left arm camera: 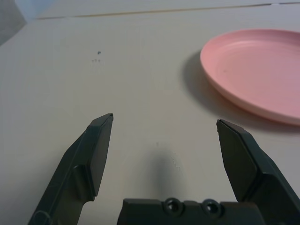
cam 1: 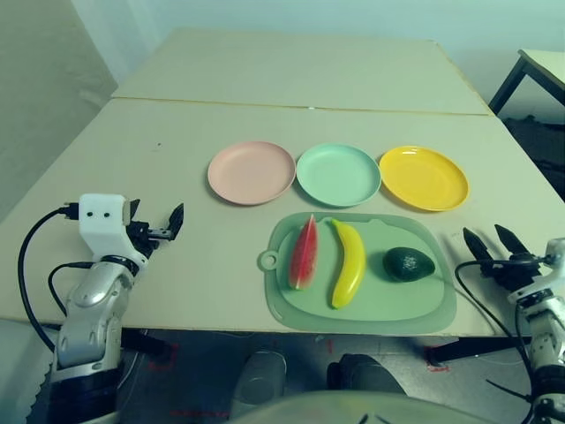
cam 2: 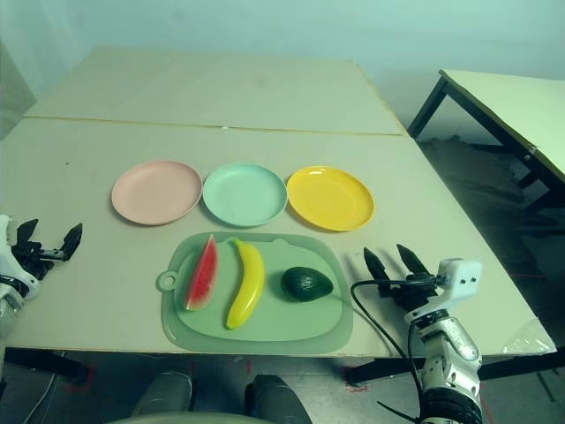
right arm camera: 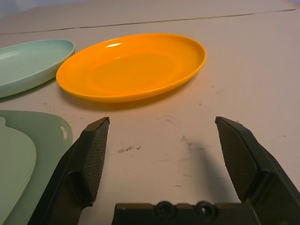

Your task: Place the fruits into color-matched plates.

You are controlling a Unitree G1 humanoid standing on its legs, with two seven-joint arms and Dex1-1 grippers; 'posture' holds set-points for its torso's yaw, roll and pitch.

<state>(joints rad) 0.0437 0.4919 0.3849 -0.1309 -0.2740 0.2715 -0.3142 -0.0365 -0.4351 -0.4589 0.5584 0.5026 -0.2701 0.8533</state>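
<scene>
Watermelon [cam 1: 303, 253], banana [cam 1: 349, 265], avocado [cam 1: 409, 264] on green board [cam 1: 360, 316], L tool [left arm camera: 164, 123] open

A pale green rounded-rectangle cutting board [cam 1: 371, 320] with a ring tab at its left end lies near the front edge of a broad beige table [cam 1: 190, 265] crossed by a straight seam. A second pale-topped table [cam 2: 521, 110] with dark legs stands apart at the right, beyond the beige one.

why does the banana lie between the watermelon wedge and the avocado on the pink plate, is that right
Not the pink plate: in the left eye view, the banana lies between the watermelon wedge and the avocado on the green cutting board.
</scene>
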